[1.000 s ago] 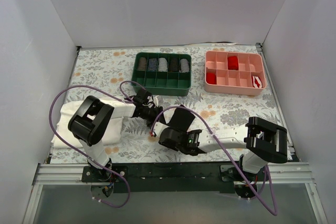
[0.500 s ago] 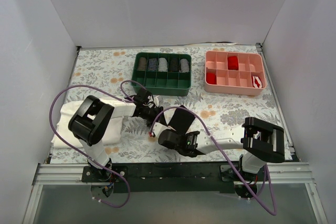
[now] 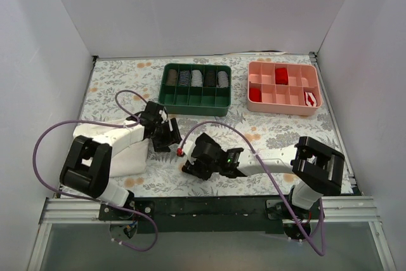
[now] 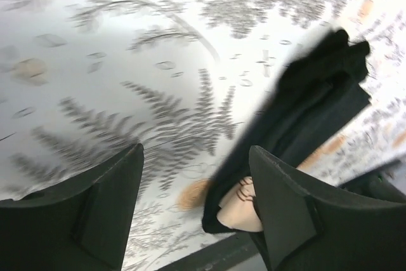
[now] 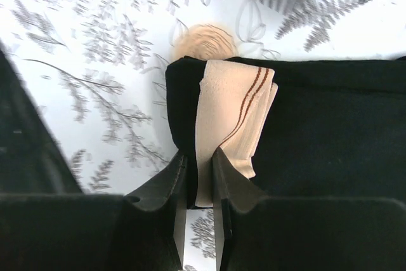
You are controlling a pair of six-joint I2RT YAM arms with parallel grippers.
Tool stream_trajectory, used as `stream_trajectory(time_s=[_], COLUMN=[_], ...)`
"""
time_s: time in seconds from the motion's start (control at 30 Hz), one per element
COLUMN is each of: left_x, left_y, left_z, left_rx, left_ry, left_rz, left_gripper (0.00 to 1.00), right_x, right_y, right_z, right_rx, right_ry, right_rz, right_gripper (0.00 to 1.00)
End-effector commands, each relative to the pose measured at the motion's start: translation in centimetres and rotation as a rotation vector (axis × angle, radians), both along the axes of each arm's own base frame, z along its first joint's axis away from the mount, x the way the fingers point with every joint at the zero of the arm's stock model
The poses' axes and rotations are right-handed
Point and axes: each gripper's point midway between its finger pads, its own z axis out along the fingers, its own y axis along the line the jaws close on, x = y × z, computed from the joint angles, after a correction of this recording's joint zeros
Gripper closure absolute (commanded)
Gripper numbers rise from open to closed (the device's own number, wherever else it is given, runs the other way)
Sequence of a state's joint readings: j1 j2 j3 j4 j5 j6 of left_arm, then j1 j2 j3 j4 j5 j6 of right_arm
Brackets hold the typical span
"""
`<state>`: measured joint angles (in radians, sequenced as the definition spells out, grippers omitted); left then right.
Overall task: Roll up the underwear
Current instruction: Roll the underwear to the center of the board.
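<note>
One pair of underwear (image 5: 317, 125) lies folded on the floral table (image 3: 285, 134), lower centre of the top view. The right gripper (image 5: 198, 157) pinches its beige waistband. The left gripper (image 4: 195, 157) gapes empty beside it. Two trays sit behind: the green tray (image 3: 193, 110) and the pink tray (image 3: 282, 109).

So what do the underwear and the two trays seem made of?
The underwear: soft matte black knit, going by its limp folds; waistband likely beige elastic with thin brown stripes. Green tray and pink tray: probably smooth moulded plastic, given uniform colour and thin dividers.
</note>
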<state>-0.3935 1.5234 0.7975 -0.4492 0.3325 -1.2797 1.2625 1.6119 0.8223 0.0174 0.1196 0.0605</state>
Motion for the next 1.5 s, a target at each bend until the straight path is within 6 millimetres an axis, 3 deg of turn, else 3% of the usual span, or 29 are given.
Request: stream_trajectory(time_s=[0.0,0.2,0.37,0.5,0.87,1.0,1.3,1.47], left_x=[-0.5,-0.9,-1.1,-1.4,-2.7,-3.1,-4.7,-5.5], left_y=[3.5,3.0,1.5,0.4,-0.9,-1.6,-4.8,-5.4], left_z=[0.2,1.8,3.4,4.3,3.7,3.6,3.0,2.5], left_rx=[0.125,0.051,-0.059,-0.139,-0.207,-0.209,-0.210,-0.239], left_ry=[-0.042,-0.106,-0.163,-0.196,-0.198,-0.208,-0.226,-0.228], left_rz=[0.102,0.123,0.084,0.042,-0.013,-0.040,-0.168,-0.192], left_gripper=[0.33,0.33,0.33,0.33,0.33,0.33,0.34,0.34], right_x=[-2.8,-2.4,-0.9,-0.9,1.7,1.4,2.1,2.8], right_y=[0.9,1.7,0.6,-0.3,-2.5,-3.7,-4.4,-4.5], right_z=[-0.3,1.3,1.3,2.1,2.4,2.1,2.1,1.4], right_rx=[0.083,0.191,0.277,0.374,0.568,0.619,0.704,0.662], right_ry=[0.285,0.478,0.621,0.771,1.016,1.145,1.183,1.190], right_rz=[0.063,0.096,0.050,0.056,-0.135,-0.241,-0.336,-0.401], right_gripper=[0.83,0.84,0.84,0.84,0.84,0.84,0.81,0.81])
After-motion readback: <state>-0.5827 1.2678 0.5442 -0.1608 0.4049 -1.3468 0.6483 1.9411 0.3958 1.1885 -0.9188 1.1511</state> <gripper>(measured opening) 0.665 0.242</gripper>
